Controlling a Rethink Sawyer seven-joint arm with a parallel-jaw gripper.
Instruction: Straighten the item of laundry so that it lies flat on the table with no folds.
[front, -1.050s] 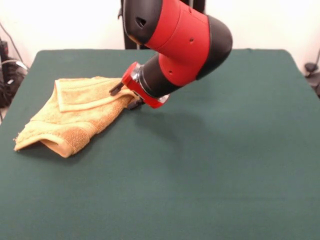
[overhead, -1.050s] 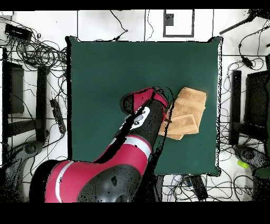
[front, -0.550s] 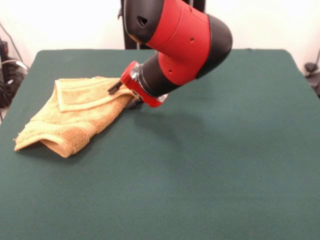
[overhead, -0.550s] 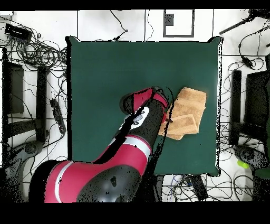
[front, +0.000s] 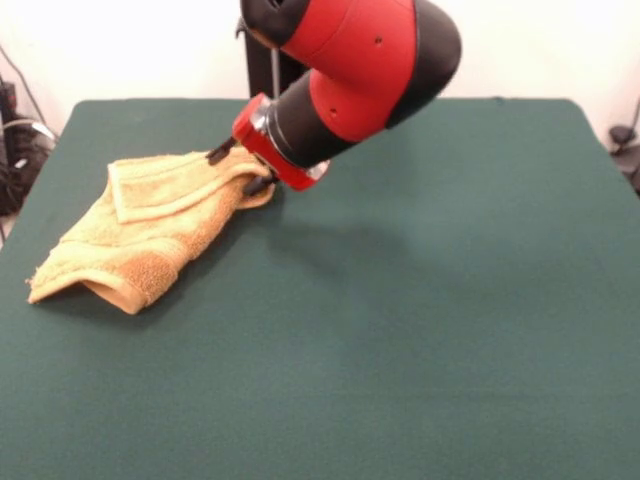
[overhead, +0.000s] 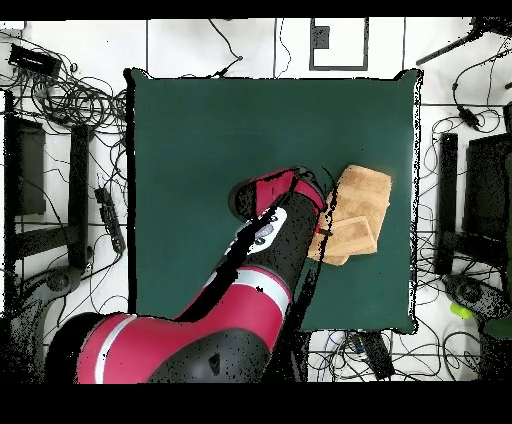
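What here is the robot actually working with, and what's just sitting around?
Part of the job:
- orange towel, still folded over itself
- green table
- gripper, fingers at the towel's corner

Just lying about:
- cables on the floor
- dark equipment beside the table

Rough, looped orange-tan terry cloth on the hand towel (front: 150, 230), smoother along its woven band. Matt dark green fabric over the desk (front: 420, 340). Glossy red and black plastic shells on the arm (front: 350, 70).

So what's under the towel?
Only the green table shows around the towel. The towel is folded over itself, so anything beneath those layers is hidden. The gripper is at its raised corner.
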